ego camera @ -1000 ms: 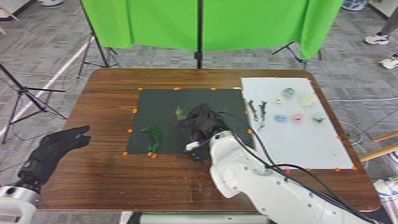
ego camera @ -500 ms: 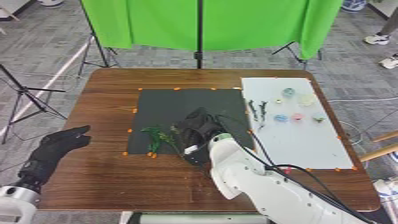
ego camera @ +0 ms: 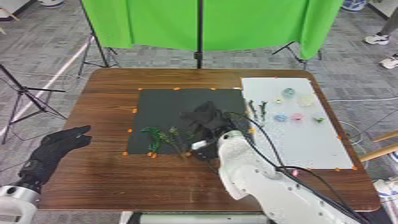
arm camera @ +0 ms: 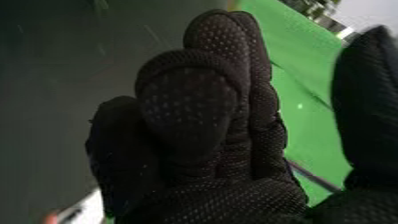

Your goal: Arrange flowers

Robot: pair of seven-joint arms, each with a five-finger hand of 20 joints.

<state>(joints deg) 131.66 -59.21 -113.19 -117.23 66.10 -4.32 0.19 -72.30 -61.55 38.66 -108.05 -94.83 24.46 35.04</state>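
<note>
So the right hand looks released to me, fingers loose and nothing in them, over the dark mat, with the pale green sprig just to its left and the bright green stem past that, both running roughly away from the robot. My guess is it goes for the two dark stems next, lying on the white sheet off to its right, long axes also pointing away, and it's way nearer than the relaxed left hand well over to its left.
</note>
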